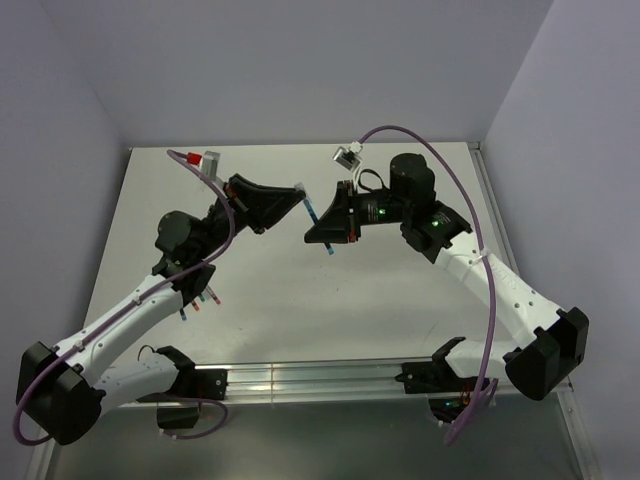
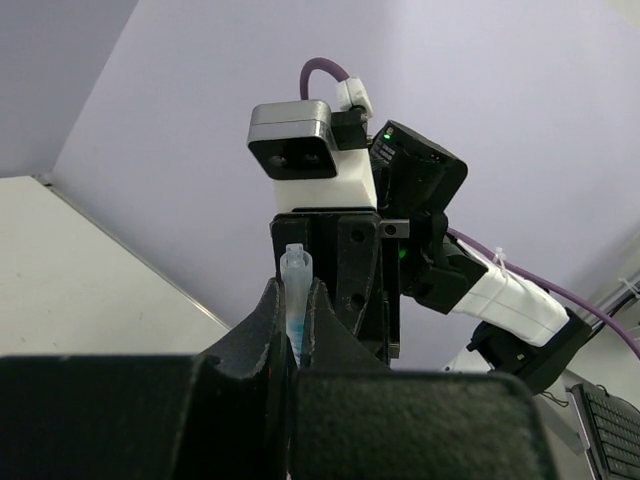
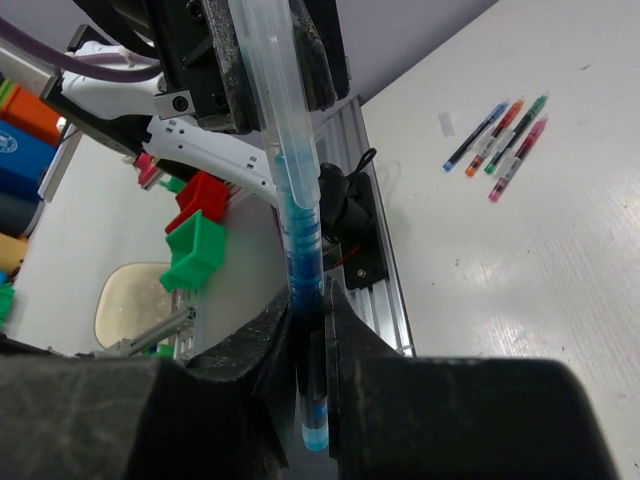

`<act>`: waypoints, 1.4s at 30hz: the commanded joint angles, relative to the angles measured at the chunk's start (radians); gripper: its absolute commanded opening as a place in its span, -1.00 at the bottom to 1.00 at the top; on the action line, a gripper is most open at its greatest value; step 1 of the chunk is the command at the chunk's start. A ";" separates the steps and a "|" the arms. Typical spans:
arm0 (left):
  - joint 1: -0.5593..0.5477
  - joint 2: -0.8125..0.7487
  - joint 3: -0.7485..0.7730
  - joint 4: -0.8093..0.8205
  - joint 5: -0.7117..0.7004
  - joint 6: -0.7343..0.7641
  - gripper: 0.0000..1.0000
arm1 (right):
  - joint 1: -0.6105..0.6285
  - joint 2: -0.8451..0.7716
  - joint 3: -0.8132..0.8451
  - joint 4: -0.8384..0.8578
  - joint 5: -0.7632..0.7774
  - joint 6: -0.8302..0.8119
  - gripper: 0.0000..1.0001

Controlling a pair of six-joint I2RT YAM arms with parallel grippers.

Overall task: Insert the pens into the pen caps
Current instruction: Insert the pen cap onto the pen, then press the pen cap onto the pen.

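A: Any writing readable?
B: No, the labels on the four loose pens [image 3: 497, 140] on the table [image 3: 560, 300], well off from the right claw [image 3: 308, 312], are too small.
A: The claws?
B: Right claw clamps the blue pen [image 3: 302, 240]; left claw [image 2: 296, 305] pinches a clear cap [image 2: 296, 268] meeting it just past the fingertips.
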 commanded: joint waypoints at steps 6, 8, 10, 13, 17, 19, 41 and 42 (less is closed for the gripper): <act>-0.054 -0.015 0.031 -0.399 0.237 0.093 -0.70 | -0.069 -0.017 0.078 0.248 0.248 -0.003 -1.00; -0.053 -0.026 0.052 -0.451 0.182 0.114 -0.53 | -0.066 -0.021 0.077 0.242 0.251 -0.013 -1.00; -0.046 -0.035 0.066 -0.474 0.143 0.125 -0.46 | -0.063 -0.024 0.081 0.225 0.257 -0.029 -1.00; -0.020 -0.044 0.072 -0.485 0.116 0.120 -0.26 | -0.057 -0.027 0.090 0.205 0.264 -0.043 -1.00; 0.032 -0.066 0.072 -0.479 0.120 0.111 -0.13 | -0.049 -0.030 0.091 0.185 0.269 -0.057 -1.00; 0.067 -0.090 0.078 -0.474 0.122 0.114 -0.05 | -0.046 -0.029 0.087 0.179 0.266 -0.060 -1.00; 0.165 0.064 0.380 -0.465 0.119 0.221 0.30 | 0.175 0.095 0.225 -0.111 0.482 -0.238 -1.00; 0.165 0.071 0.381 -0.468 0.119 0.218 0.28 | 0.176 0.095 0.225 -0.113 0.484 -0.237 -1.00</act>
